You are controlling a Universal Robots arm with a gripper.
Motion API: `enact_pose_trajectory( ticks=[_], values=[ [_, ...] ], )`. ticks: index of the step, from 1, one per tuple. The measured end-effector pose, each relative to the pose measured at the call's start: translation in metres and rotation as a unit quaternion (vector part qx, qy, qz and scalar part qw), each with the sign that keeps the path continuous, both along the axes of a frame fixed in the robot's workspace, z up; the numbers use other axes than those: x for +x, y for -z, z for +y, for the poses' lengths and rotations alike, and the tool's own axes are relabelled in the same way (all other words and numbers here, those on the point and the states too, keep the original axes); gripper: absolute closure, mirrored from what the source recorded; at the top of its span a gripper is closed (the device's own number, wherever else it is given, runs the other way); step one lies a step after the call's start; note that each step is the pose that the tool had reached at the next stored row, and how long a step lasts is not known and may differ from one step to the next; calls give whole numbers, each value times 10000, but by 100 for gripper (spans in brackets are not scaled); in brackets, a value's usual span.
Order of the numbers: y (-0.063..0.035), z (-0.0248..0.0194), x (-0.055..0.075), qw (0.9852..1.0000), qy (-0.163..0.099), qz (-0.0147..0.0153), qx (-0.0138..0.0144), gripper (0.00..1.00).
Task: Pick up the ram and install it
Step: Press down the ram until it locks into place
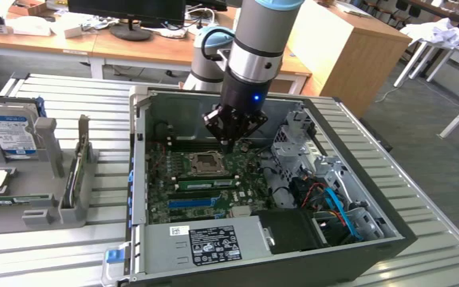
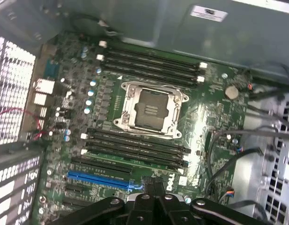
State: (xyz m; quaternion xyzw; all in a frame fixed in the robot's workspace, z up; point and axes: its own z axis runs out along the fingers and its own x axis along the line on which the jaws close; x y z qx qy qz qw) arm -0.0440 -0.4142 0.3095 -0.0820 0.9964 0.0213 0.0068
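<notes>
My gripper [image 1: 228, 142] is pinched shut with nothing in it, hanging inside the open computer case [image 1: 138, 179] just above the motherboard [image 1: 250, 200]. In the exterior view the processor socket [image 1: 207, 162] lies at about 7 o'clock from my fingertips, close below them. The ram [image 1: 72, 179], as far as I can tell, is the thin green stick standing on edge in the grey rack [image 1: 42, 206] outside the case, at about 9 o'clock from me and well apart. Most of it is hidden by the rack's posts. One hard drive [image 1: 10, 131] stands upright in the same rack. The case wall is between me and the rack. The power supply [image 1: 213, 242] fills the case at 6 o'clock.

In the wrist view my closed fingers [image 2: 151, 185] meet over the board beside one blue slot [image 2: 100, 180]. The socket [image 2: 151, 108] sits between two banks of long black slots [image 2: 135, 147]. I count four in each bank, and all but one look bare, though the blur makes that unsure. One coin battery [image 2: 232, 92] lies near the socket. My own black linkage covers the board's near edge.
</notes>
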Motion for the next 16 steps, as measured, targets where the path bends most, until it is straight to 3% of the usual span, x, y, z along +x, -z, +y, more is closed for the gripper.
enact_pose_trajectory(
  ticks=[7,13,16],
  values=[
    [3,0,0,9984,564,0,1,89],
    [2,1,0,9983,580,1,1,89],
    [-1,1,0,9983,582,18,0,89]
  ],
)
